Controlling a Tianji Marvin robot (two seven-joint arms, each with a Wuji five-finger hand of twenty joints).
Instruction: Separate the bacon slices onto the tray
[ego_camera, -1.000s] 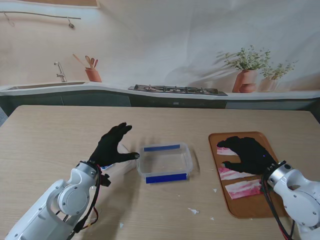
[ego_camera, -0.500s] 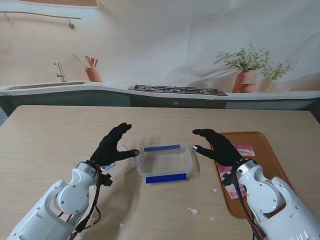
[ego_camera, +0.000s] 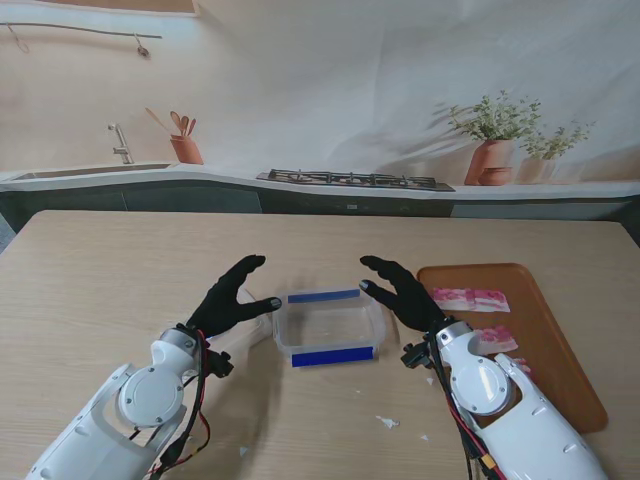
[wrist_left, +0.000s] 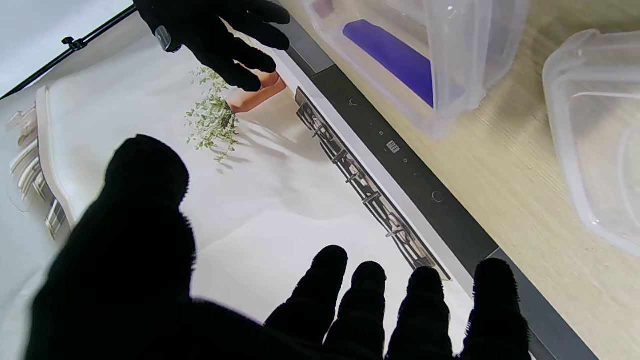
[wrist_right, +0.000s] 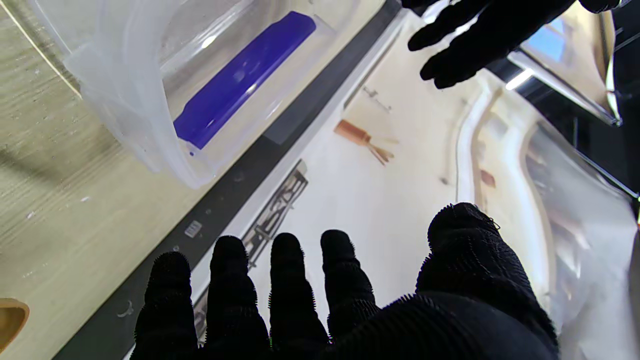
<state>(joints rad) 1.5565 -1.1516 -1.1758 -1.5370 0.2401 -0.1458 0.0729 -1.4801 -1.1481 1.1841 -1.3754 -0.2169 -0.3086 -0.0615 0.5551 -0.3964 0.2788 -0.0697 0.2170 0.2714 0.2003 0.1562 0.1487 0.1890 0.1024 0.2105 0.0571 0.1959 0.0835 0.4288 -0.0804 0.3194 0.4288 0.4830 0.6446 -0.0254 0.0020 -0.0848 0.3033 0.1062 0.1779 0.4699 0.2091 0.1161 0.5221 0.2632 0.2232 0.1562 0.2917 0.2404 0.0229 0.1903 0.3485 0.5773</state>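
Both hands spread beside the clear container, bacon on the tray

The left hand (ego_camera: 226, 301) and right hand (ego_camera: 402, 293) flank the clear container (ego_camera: 330, 326), fingers apart, holding nothing. 3 bacon slices (ego_camera: 470, 298) show on the brown tray (ego_camera: 560, 350) at the right, one far, one (ego_camera: 497, 340) nearer, one partly hidden by the right arm.

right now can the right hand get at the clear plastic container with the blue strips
Probably yes. The right hand hangs open beside the clear plastic container with blue strips, on its right side, holding nothing, and nothing lies between them.
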